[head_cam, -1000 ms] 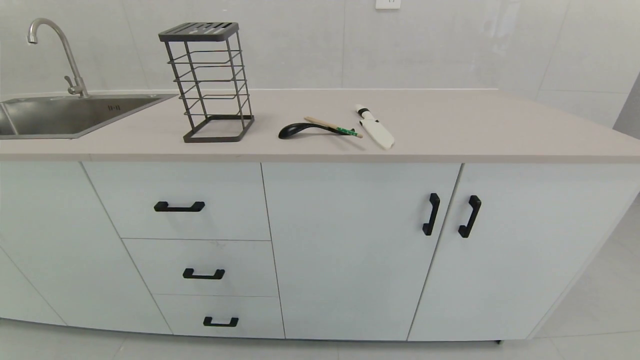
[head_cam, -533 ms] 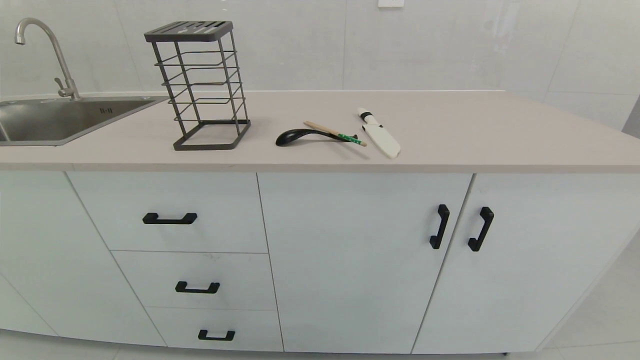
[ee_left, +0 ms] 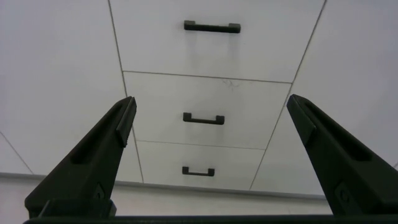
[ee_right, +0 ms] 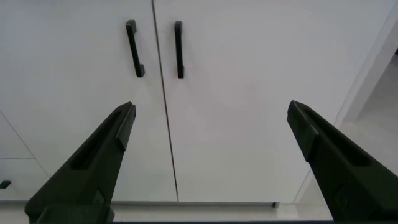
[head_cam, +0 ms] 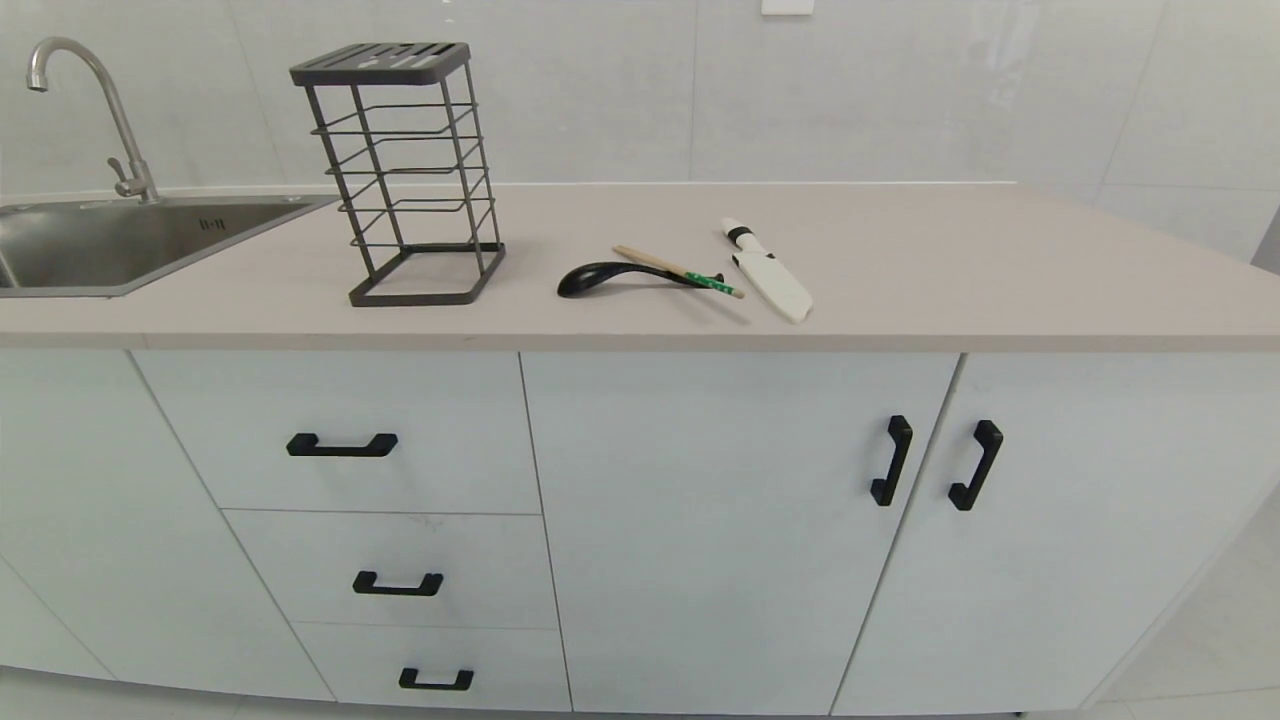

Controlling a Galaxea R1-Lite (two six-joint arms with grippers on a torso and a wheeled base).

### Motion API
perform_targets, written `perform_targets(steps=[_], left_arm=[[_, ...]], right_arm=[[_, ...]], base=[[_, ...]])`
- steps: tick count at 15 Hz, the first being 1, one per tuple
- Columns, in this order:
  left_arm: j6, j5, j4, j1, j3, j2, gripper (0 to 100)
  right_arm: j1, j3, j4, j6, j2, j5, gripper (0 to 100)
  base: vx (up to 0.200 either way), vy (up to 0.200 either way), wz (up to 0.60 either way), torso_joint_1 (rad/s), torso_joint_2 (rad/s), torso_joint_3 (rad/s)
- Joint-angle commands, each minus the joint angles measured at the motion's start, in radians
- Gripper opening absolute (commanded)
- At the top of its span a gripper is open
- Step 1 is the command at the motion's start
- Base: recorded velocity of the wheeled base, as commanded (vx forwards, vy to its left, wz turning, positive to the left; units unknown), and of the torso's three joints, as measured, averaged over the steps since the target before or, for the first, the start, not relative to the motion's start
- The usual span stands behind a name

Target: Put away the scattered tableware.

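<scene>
1. The black spoon [head_cam: 600, 278] lies near the middle of the table [head_cam: 950, 260], with its bowl to the left and its handle running right.
2. The chopsticks [head_cam: 680, 272], wooden with a green band, lie slanted across the right end of the spoon's handle and touch it.
3. The white knife [head_cam: 770, 275] lies just right of the chopsticks. Its black-banded handle points to the far side and its broad end sits near the table's front edge.
4. The wire rack [head_cam: 405, 175], dark with a slotted top, stands upright on the table, left of the spoon and apart from it.
5. A steel sink [head_cam: 120, 240] with a curved tap [head_cam: 90, 110] is set into the far left of the table.
6. The left end effector [ee_left: 210, 102] is spread wide and holds nothing. It faces the stack of three drawers [ee_left: 205, 93] below the rack.
7. The right end effector [ee_right: 210, 109] is also spread wide and holds nothing. It faces the two cabinet doors [ee_right: 249, 124], whose black door handles [ee_right: 134, 48] stand upright side by side.
</scene>
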State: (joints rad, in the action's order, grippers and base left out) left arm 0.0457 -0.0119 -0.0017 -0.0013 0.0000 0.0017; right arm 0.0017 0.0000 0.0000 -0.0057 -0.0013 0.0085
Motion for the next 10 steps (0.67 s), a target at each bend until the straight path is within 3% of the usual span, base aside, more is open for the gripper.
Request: perform_targets(steps=[1,5,10], left_arm=[[0.0,0.0,0.0,0.0,0.0,0.001,100],[-0.004,0.0,0.0,0.0,0.0,0.001,100],[-0.04,0.009,0.003,0.0,0.0,0.001,100]], right_arm=[[0.0,0.0,-0.002,0.0,0.001,0.001,100],[0.0,0.0,-0.002,-0.003,0.001,0.001,100],[0.0,0.0,-0.002,-0.005,0.001,0.001,100]], base=[[0.0,0.0,0.0,0.0,0.0,0.0],[0.0,0.0,0.0,0.0,0.0,0.0],[0.0,0.0,0.0,0.0,0.0,0.0]])
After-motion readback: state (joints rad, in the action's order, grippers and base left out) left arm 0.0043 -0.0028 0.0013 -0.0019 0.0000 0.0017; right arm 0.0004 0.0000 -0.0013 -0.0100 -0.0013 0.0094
